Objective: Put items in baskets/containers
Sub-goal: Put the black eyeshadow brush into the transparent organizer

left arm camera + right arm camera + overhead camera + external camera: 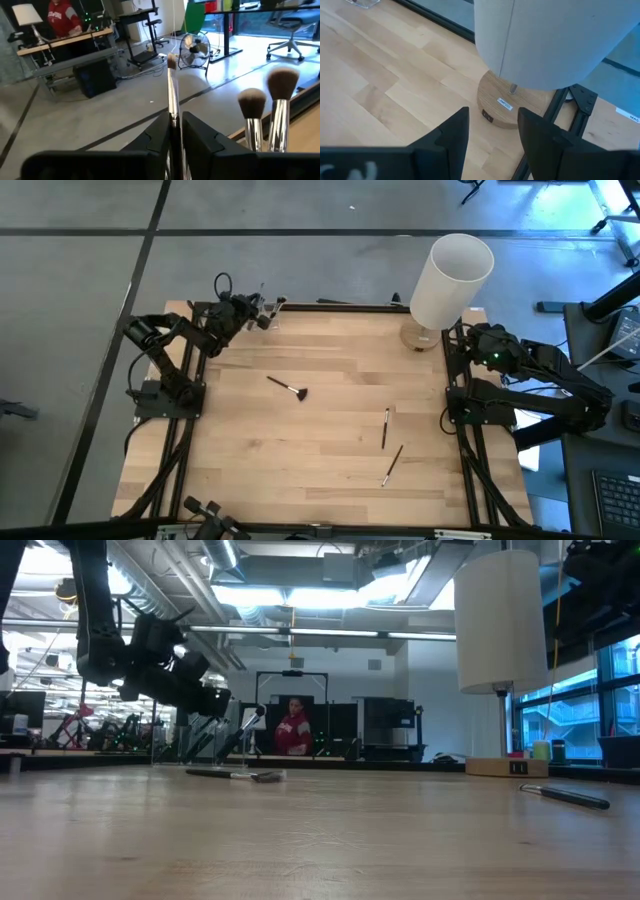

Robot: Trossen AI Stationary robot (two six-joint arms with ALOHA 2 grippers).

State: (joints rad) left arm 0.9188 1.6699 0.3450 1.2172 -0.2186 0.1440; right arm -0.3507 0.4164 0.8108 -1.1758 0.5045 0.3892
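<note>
High view — left gripper (262, 313) at the far-left table corner pinches a thin brush (172, 90) upright, bristles up, above the clear containers (272, 308) — right gripper (490, 131) idles, fingers apart, far right.

The pale wooden plank table (300, 460) carries 3 thin makeup brushes: 1 (288, 388) near centre, 2 (385, 428) (392, 465) right of centre, well nearer the near edge than the white lamp's round wooden base (418, 338) at its far corner.
</note>
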